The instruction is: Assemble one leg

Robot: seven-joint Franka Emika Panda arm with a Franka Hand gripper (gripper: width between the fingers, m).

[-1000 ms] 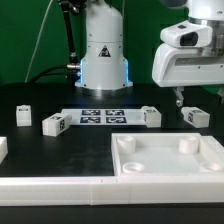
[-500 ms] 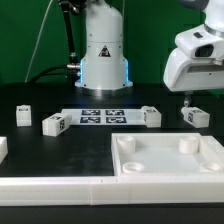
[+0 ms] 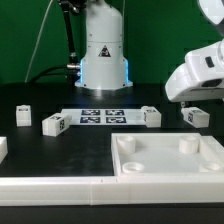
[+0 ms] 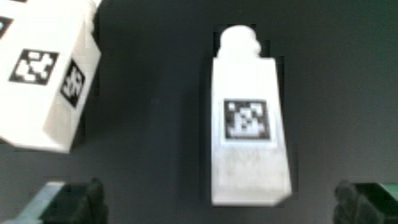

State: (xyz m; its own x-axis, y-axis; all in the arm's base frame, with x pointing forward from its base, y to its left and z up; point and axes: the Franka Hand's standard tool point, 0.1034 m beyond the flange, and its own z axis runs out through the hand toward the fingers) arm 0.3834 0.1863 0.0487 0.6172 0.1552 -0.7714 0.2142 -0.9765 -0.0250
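Observation:
Several white legs with marker tags lie on the black table in the exterior view: two on its left (image 3: 22, 116) (image 3: 54, 124), one right of the marker board (image 3: 152, 116) and one at the far right (image 3: 195, 116). My gripper (image 3: 196, 102) hangs just above the far right leg. In the wrist view that leg (image 4: 246, 120) lies lengthwise between my open fingers (image 4: 71, 203), which stand wide apart on either side of its end. The gripper (image 4: 217, 203) holds nothing. Another tagged leg (image 4: 45, 75) lies beside it.
The marker board (image 3: 100, 116) lies mid-table in front of the robot base (image 3: 103, 50). The large white square piece with raised rim and round sockets (image 3: 170, 170) sits at the front right. A white part (image 3: 3, 147) shows at the exterior view's left edge.
The gripper has moved toward the exterior view's right and lower, tilting, and now hangs over the far right leg. The parts on the table have not moved.

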